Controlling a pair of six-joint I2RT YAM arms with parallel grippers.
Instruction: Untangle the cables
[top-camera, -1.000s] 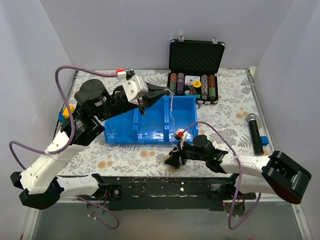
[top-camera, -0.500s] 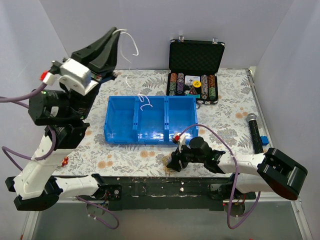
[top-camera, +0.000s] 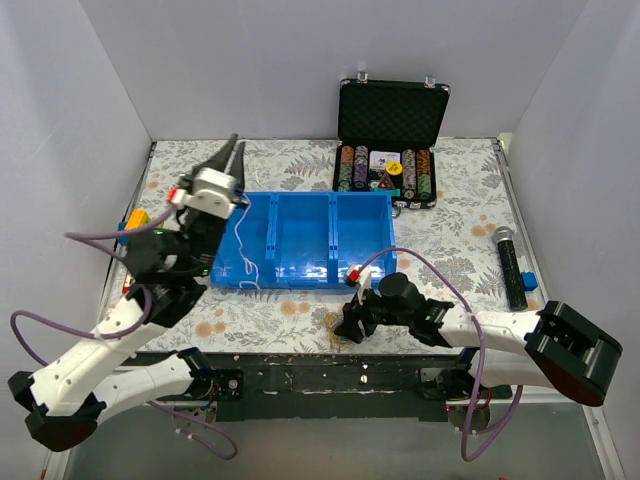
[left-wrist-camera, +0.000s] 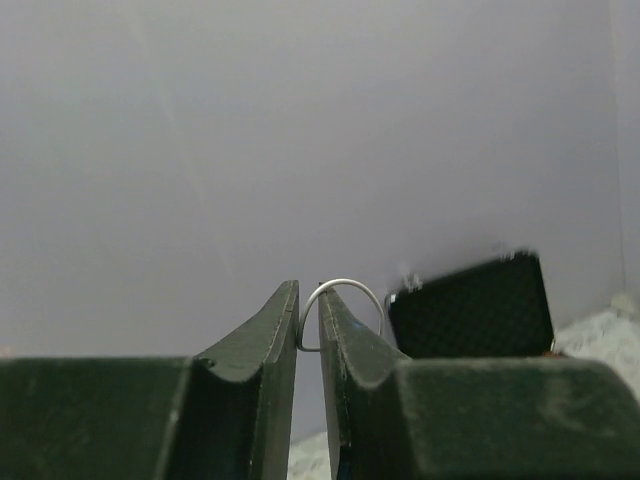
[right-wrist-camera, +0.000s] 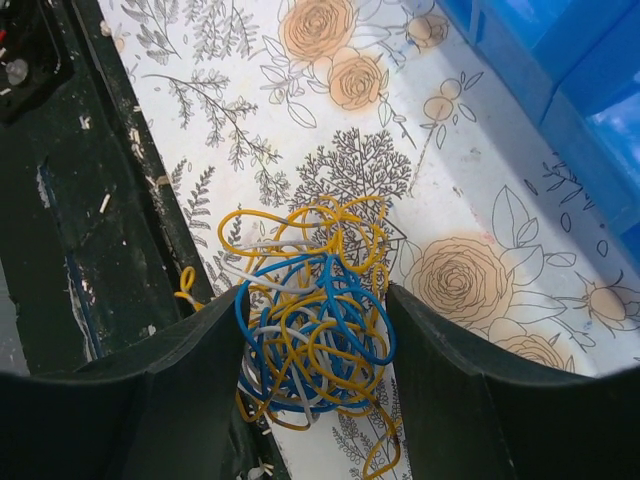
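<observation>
The cables are a small knotted ball (right-wrist-camera: 310, 345) of blue, yellow and whitish wire on the floral table at its near edge, seen in the top view (top-camera: 340, 322) too. My right gripper (right-wrist-camera: 315, 295) is partly open around the ball, one finger against each side; it is low over the ball in the top view (top-camera: 347, 325). My left gripper (top-camera: 229, 152) points upward over the left end of the blue bin (top-camera: 300, 281). It is shut on one thin white wire (top-camera: 245, 245) that hangs down across the bin's left compartment. In the left wrist view that wire (left-wrist-camera: 345, 285) loops out between the nearly closed fingers (left-wrist-camera: 308, 305).
The blue three-compartment bin also shows in the right wrist view (right-wrist-camera: 560, 70). An open black case of poker chips (top-camera: 390, 130) stands at the back, also in the left wrist view (left-wrist-camera: 470, 305). A black microphone (top-camera: 510, 265) lies at the right. Small coloured blocks (top-camera: 134, 225) sit at the left edge.
My left arm swung up high with the white wire, then came down over the bin's left end. The wire now hangs free of the ball. The right gripper stayed on the ball.
</observation>
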